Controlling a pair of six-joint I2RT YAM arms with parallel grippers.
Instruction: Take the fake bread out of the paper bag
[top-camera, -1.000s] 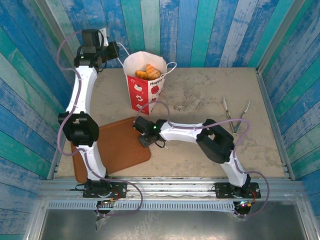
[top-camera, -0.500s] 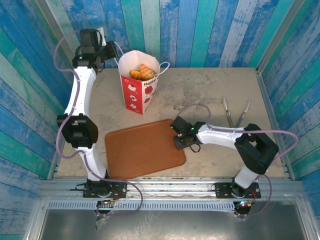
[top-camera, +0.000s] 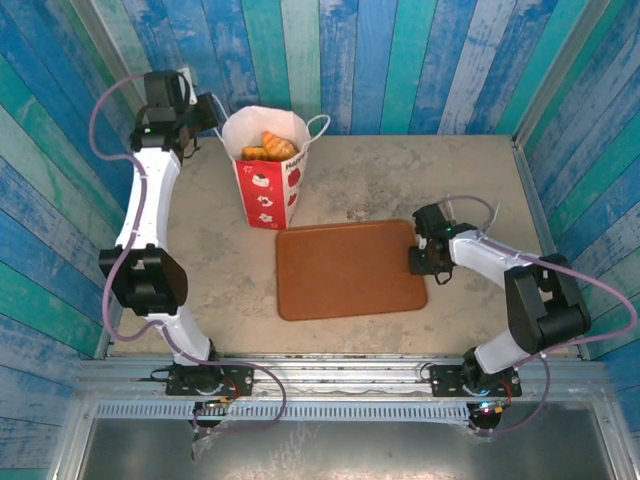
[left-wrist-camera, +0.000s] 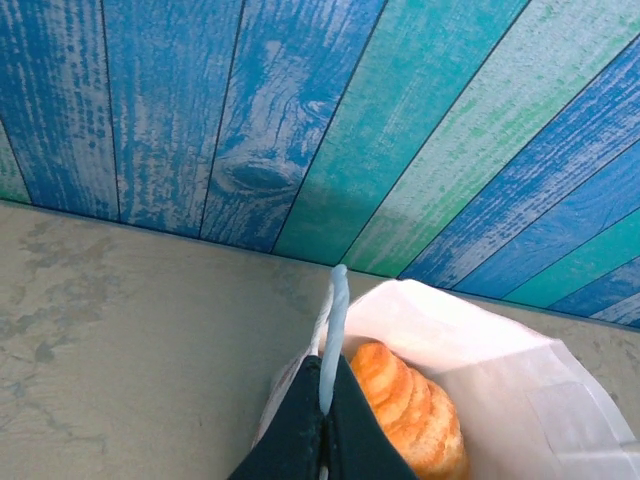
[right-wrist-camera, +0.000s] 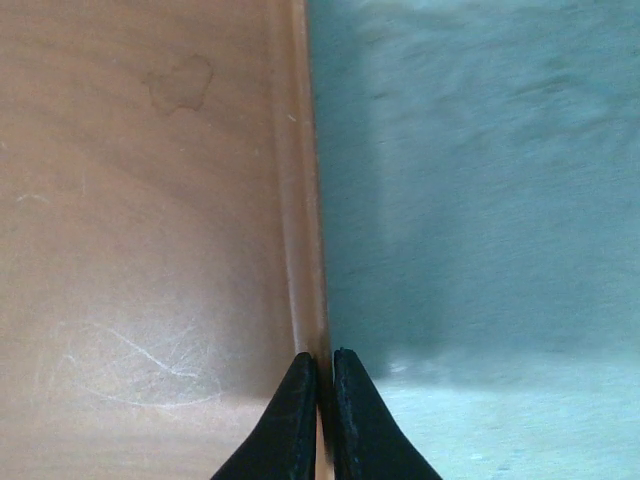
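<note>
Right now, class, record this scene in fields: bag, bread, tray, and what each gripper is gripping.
paper bag: upright at the far left of the table, top open
fake bread: inside the bag, none out yet
tray: brown, flat on the table, bare, nearer the arms than the bag
left gripper: shut on the bag's thin white handle
right gripper: shut on the tray's right rim
</note>
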